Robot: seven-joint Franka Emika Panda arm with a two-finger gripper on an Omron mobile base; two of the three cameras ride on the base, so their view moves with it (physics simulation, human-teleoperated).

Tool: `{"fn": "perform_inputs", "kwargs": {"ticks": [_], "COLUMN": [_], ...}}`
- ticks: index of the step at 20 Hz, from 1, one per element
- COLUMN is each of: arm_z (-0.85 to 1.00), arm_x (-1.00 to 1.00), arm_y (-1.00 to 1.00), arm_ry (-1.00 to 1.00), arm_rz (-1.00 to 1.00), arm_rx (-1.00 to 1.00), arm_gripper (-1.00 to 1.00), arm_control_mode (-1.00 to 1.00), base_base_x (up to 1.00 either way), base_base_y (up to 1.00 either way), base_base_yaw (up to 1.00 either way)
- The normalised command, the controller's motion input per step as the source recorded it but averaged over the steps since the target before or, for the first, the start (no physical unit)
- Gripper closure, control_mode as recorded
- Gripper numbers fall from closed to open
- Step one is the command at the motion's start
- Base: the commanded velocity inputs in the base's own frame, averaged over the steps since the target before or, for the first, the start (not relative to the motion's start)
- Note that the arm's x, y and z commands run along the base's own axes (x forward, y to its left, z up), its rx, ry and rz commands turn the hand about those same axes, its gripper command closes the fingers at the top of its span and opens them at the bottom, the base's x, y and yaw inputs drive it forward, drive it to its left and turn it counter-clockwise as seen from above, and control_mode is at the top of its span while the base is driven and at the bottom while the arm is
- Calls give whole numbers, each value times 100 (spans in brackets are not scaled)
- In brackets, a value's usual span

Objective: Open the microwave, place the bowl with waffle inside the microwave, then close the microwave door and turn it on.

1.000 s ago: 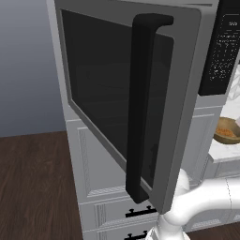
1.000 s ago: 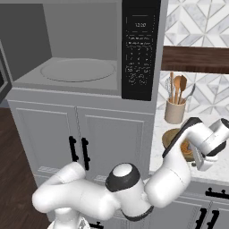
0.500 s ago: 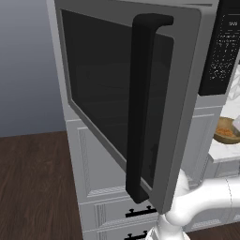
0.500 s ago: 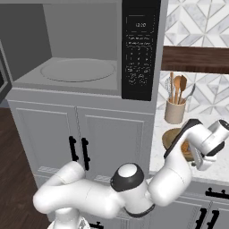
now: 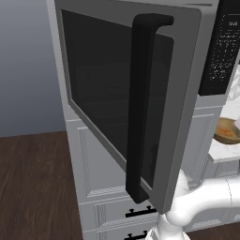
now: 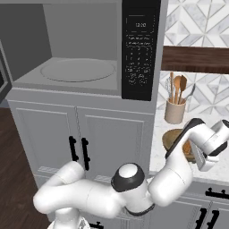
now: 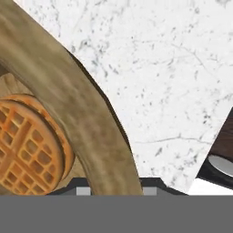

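Observation:
The microwave (image 6: 80, 49) stands open, with its grey turntable floor bare. Its door (image 5: 108, 89) is swung far out toward the left base view, with the black bar handle (image 5: 140, 108) facing me. The black keypad (image 6: 139, 53) sits to the right of the cavity. On the white marble counter rests the brown bowl (image 6: 172, 138), also at the right edge (image 5: 226, 131). In the hand view the golden waffle (image 7: 27, 145) lies inside the bowl (image 7: 68, 91). My gripper (image 7: 117, 191) straddles the bowl's rim, one pad on each side, shut on it. The hand (image 6: 202, 154) hangs over the bowl's right side.
A beige jar of wooden utensils (image 6: 175, 107) stands behind the bowl against the patterned tile wall. A dark wooden shelf (image 6: 197, 59) runs above it. Grey cabinets with black handles (image 6: 78, 150) fill the space under the microwave. The open door juts out over the dark wood floor (image 5: 33, 187).
The hand has shifted slightly at the bowl's rim. The bowl stays on the counter and the microwave door stays open.

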Motion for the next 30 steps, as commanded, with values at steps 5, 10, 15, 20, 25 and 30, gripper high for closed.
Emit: {"fn": "perform_inputs", "kwargs": {"ticks": [5,10,15,20,25,30], "arm_z": [0,17,37,60,70,76], "arm_x": [-82,-100,-100,-92,-78,-64], "arm_y": [-7,-10,5,71,99,100], "arm_ry": [-2,-18,-25,-41,-42,-40], "arm_rz": [-1,-3,0,0,3,3], "arm_rx": [3,8,6,2,0,0], "arm_gripper": [100,100,100,100,100,100], "arm_control_mode": [-100,-100,-100,-100,-100,-100], "base_base_x": [0,0,0,0,0,0], "base_base_y": [0,0,0,0,0,0], "base_base_yaw": [0,0,0,0,0,0]}}
